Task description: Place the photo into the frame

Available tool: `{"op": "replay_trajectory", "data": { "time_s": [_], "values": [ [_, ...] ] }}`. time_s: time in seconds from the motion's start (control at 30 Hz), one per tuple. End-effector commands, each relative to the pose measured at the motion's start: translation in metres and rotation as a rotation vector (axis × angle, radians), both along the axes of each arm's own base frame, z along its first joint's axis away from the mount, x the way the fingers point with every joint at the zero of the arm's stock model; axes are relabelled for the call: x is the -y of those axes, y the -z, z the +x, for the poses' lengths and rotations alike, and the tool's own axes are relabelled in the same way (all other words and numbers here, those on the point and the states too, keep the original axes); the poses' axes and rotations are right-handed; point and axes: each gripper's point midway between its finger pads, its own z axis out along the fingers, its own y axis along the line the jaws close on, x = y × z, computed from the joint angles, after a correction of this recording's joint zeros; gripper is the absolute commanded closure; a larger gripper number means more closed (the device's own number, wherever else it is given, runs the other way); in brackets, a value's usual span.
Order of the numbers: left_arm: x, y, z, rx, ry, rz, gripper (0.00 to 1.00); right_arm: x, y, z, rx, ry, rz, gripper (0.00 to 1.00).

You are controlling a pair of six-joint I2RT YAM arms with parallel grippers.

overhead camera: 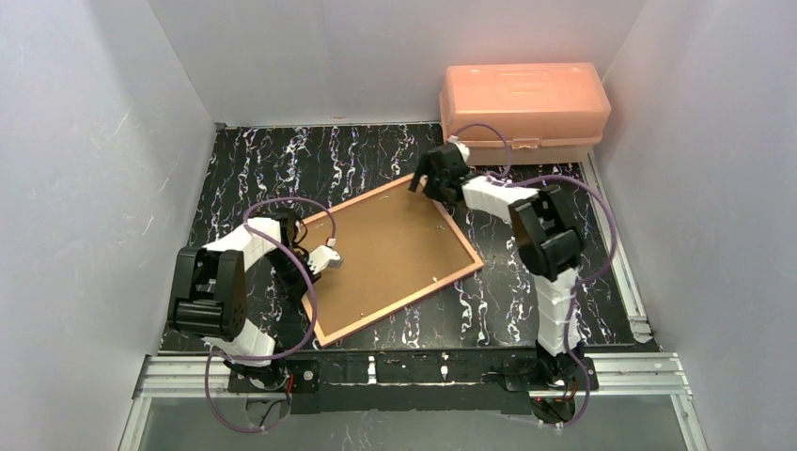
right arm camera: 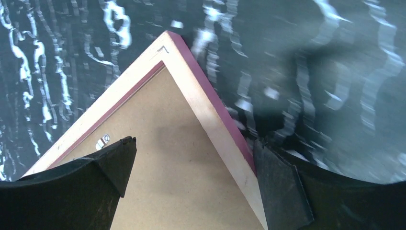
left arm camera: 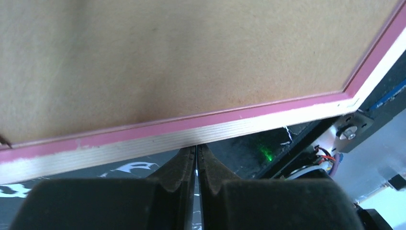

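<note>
Your frame (right arm camera: 203, 112) lies back-up mid-picture, brown backing board (overhead camera: 395, 249) in, no photo in sight; left gripper (left arm camera: 196, 158) pinched closed on nothing at its lower-left edge, right gripper (right arm camera: 194, 148) gaping, straddling the top corner, so probably turn the frame next.

Left arm (overhead camera: 211, 296), elbow folded; left gripper (overhead camera: 331, 256), jaws pressed together. Right arm (overhead camera: 550, 244), stretched forward; right gripper (overhead camera: 420, 181), jaws spread wide, tilted downward.

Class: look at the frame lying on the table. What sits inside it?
A brown backing board fills the frame, which lies back-up. Anything under the board is covered and cannot be seen.
</note>
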Motion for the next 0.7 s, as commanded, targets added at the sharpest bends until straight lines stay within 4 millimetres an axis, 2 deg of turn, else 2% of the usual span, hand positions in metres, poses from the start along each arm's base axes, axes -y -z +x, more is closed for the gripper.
{"op": "replay_trajectory", "data": {
  "time_s": [0.0,0.03,0.07,0.13,0.17,0.3,0.47,0.5,0.63,0.67],
  "values": [
    [0.004,-0.005,-0.011,0.008,0.049,-0.038,0.96,-0.091,-0.018,0.012,0.017,-0.18,0.089,0.01],
    [0.004,-0.005,-0.013,0.005,0.05,-0.041,0.96,-0.098,-0.009,0.014,0.004,-0.198,0.082,0.01],
    [0.005,-0.006,-0.015,-0.002,0.05,-0.049,0.96,-0.112,-0.018,0.026,0.029,-0.215,0.095,0.01],
    [0.008,-0.007,-0.017,-0.014,0.046,-0.062,0.96,-0.131,-0.02,0.038,0.04,-0.25,0.104,0.01],
    [0.01,-0.007,-0.017,-0.022,0.045,-0.069,0.96,-0.137,-0.013,0.043,0.034,-0.262,0.103,0.01],
    [0.025,-0.008,-0.012,-0.052,0.024,-0.106,0.96,-0.154,-0.026,0.056,0.075,-0.294,0.1,0.01],
    [0.045,-0.019,-0.004,-0.118,-0.039,-0.173,0.94,-0.137,-0.057,0.062,0.176,-0.257,0.036,0.01],
    [0.047,-0.022,-0.005,-0.142,-0.045,-0.181,0.92,-0.133,-0.07,0.063,0.204,-0.25,0.027,0.01],
    [0.051,-0.043,-0.018,-0.258,-0.035,-0.217,0.85,-0.107,-0.097,0.046,0.285,-0.191,-0.08,0.01],
    [0.05,-0.049,-0.017,-0.278,-0.033,-0.221,0.84,-0.101,-0.117,0.038,0.338,-0.183,-0.089,0.01]
  ]
}}
